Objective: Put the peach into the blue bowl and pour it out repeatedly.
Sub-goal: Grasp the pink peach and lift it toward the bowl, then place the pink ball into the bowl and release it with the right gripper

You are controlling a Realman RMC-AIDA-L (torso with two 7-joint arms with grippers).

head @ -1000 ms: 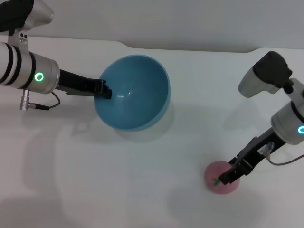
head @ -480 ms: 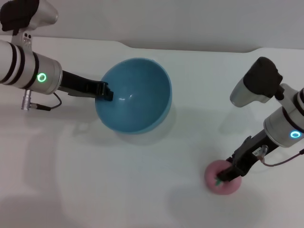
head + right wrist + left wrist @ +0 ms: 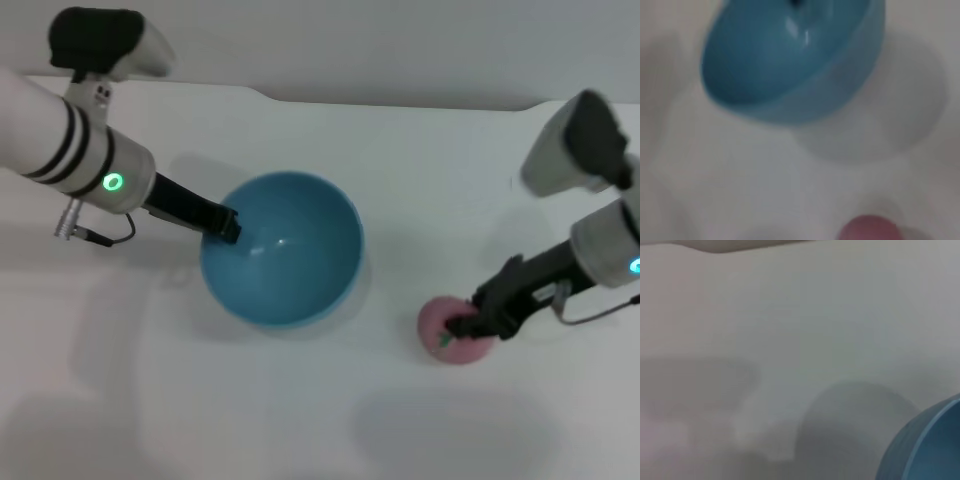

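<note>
Desk [image 3: 300,420]: white, carries both task things. Bowl [image 3: 282,248]: near desk centre, mouth up, inside bare, nothing in it; the right wrist view agrees, showing only smooth blue interior. Left pincer [image 3: 226,224]: clamped on the bowl's rim at the side toward the robot's left, one finger inside the wall, one outside. Peach [image 3: 452,328]: on the desk to the right of the bowl, apart from it, not in it. Right pincer [image 3: 466,326]: at the peach, its dark fingers against the fruit's top and side; appears closed on it, though the far finger is hidden behind the fruit. Step in hand, by judgement: picking up the peach for loading, bowl being moved by the left pincer. Next move calls for a firm hold, a lift clear of the desk, a carry leftward to over the bowl's mouth, then release above the middle, clear of the left pincer on the rim.
</note>
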